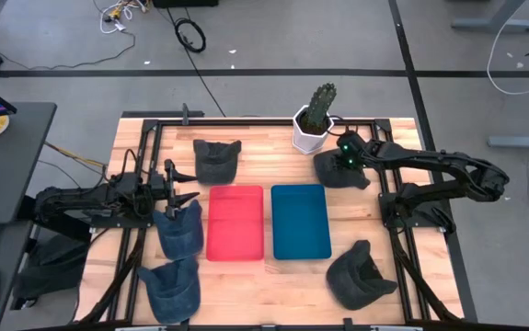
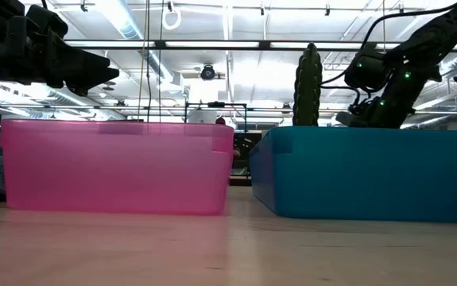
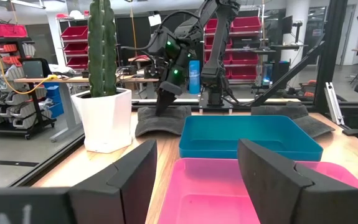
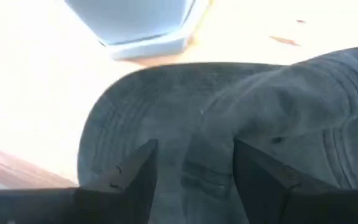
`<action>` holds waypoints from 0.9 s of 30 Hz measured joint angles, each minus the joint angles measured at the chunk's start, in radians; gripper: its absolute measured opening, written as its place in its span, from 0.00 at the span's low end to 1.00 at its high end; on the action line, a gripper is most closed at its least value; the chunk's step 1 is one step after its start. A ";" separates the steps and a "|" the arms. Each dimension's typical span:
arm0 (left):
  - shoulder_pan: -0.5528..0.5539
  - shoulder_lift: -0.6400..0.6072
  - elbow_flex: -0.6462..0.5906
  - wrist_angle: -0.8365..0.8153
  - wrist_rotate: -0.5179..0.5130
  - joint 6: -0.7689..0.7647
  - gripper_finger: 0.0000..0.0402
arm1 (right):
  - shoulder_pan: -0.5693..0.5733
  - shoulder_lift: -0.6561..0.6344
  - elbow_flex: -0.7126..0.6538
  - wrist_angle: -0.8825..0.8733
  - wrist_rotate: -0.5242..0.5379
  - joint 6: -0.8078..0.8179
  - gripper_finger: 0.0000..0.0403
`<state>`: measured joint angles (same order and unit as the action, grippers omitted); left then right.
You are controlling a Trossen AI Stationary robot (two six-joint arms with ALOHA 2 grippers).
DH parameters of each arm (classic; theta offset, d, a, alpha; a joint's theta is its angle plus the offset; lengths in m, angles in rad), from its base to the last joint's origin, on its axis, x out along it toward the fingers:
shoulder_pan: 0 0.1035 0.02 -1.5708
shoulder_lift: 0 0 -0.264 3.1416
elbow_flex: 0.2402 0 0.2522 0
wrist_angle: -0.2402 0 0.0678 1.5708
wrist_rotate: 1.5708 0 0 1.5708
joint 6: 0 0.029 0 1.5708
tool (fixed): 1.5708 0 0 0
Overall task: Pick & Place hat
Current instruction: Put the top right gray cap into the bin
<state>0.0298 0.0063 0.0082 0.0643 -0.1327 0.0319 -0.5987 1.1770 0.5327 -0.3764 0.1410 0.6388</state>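
**A:** From above, your wooden bench (image 1: pixel 246 276) carries a red bin (image 1: pixel 236 222) and a blue bin (image 1: pixel 300 221) side by side, with denim caps scattered round them. The right gripper (image 1: pixel 341 164) sits down on the dark cap (image 1: pixel 340 172) just beside the potted cactus (image 1: pixel 316 118). The left gripper (image 1: pixel 183 188) waits by the red bin, over a blue cap (image 1: pixel 179 228).

**B:** And level with the bench?

**A:** Both bins hide the caps; you see the left gripper above the red one and the right arm dipping behind the blue one.

**B:** Left wrist?

**A:** Its jaws are spread and empty. Beyond them, the right arm presses onto that dark cap.

**B:** Right wrist?

**A:** Jaws spread, straddling a raised fold of the crown, nothing pinched yet. I'd say you should close squarely on that fold, not the flat brim, and lift straight up, keeping clear of the cactus pot.
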 joint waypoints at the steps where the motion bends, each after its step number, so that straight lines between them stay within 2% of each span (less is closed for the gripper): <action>1: 0.000 0.000 0.000 0.000 0.000 0.000 0.57 | 0.000 0.000 0.000 0.017 0.000 0.000 0.50; 7: 0.000 0.000 0.000 0.000 0.000 0.000 0.57 | 0.000 0.000 0.000 0.073 -0.003 -0.017 0.50; 16: 0.000 0.000 0.000 0.000 0.000 0.000 0.57 | 0.000 0.000 0.000 0.063 -0.003 -0.053 0.50; 21: 0.000 0.000 0.000 0.000 0.000 0.000 0.57 | 0.000 0.000 0.000 0.045 -0.062 -0.052 0.50; 27: 0.000 0.000 0.000 0.000 0.000 0.000 0.57 | 0.000 0.000 0.000 0.002 -0.072 -0.056 0.50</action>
<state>0.0296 0.0063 0.0082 0.0639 -0.1329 0.0319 -0.5991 1.1770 0.5327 -0.3745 0.0692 0.5832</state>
